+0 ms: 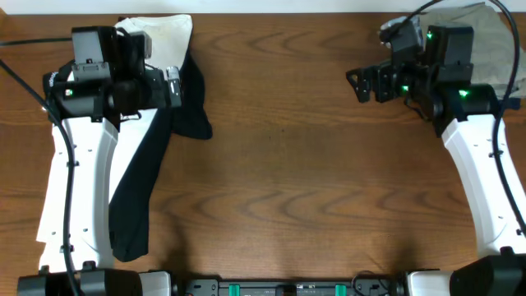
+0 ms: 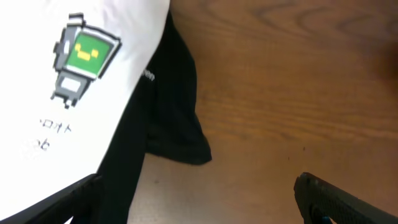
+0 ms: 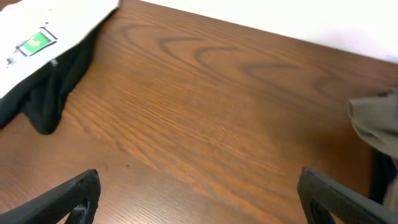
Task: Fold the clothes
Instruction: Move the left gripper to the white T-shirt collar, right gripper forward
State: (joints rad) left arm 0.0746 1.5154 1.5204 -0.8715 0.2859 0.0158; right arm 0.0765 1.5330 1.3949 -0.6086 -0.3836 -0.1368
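Note:
The white T-shirt point(image 1: 168, 33) lies spread lengthwise down the left side; its green-and-yellow robot print point(image 2: 81, 53) shows in the left wrist view. The black shirt point(image 1: 136, 197) lies partly under it and stretches in a long strip toward the near edge. My left gripper point(image 1: 176, 86) hovers over both shirts, open, with only table and black cloth point(image 2: 171, 118) between its fingers point(image 2: 336, 199). My right gripper point(image 1: 360, 85) hangs open over bare wood at the far right, well away from the shirts point(image 3: 50, 93).
A khaki-and-navy stack of garments point(image 1: 477, 33) sits in the far right corner behind the right arm, its edge point(image 3: 376, 121) showing in the right wrist view. The wooden table point(image 1: 312, 181) spreads between the two arms.

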